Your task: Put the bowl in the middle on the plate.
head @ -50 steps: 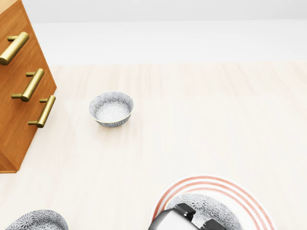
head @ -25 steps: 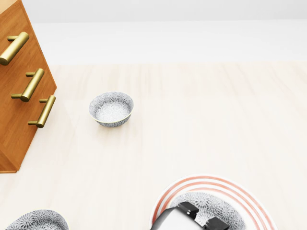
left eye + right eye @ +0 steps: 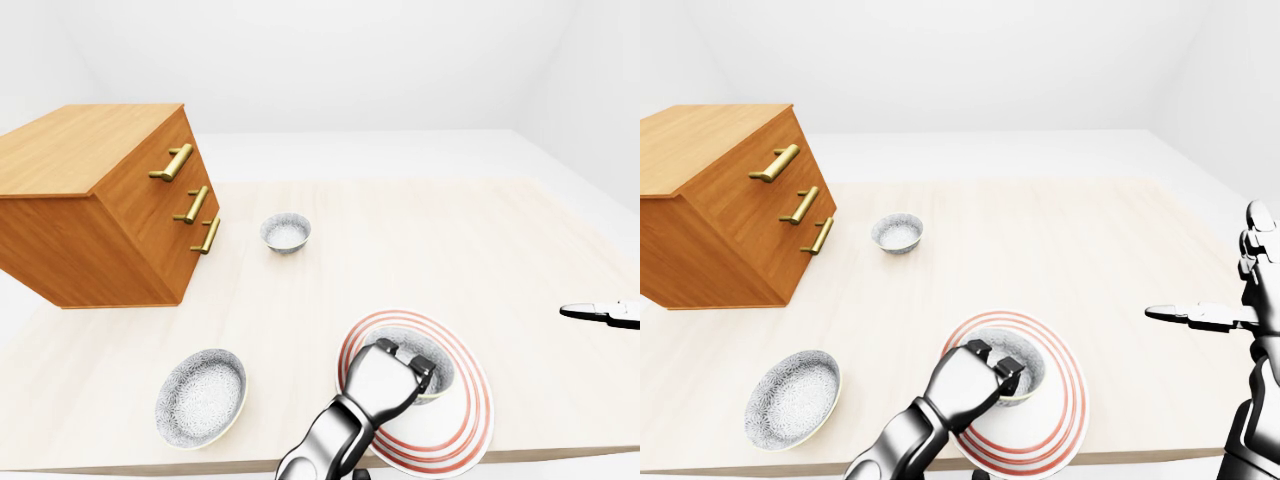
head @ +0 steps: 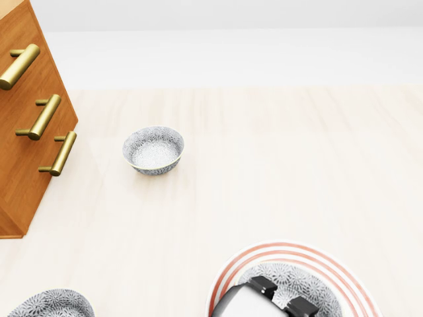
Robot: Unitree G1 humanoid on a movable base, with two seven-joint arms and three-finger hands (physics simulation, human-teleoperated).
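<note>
A patterned grey bowl (image 3: 1018, 345) sits on the red-ringed white plate (image 3: 1065, 400) near the bottom of the eye views. My left hand (image 3: 995, 362) comes up from the bottom edge, its fingers curled over the bowl's near rim and shut on it. In the head view only the bowl's top (image 4: 310, 281) and the knuckles show at the bottom edge. My right hand (image 3: 1190, 316) hovers at the right edge, away from the plate, fingers stretched out and open.
A second patterned bowl (image 4: 153, 150) stands further up the table near the wooden drawer chest (image 3: 100, 200). A third bowl (image 3: 200, 397) lies bottom left, near the table's lower edge (image 3: 150, 465). A white wall stands beyond the table.
In the head view my left hand and the bowl have slid slightly to the right over the plate. Everything else is still.
</note>
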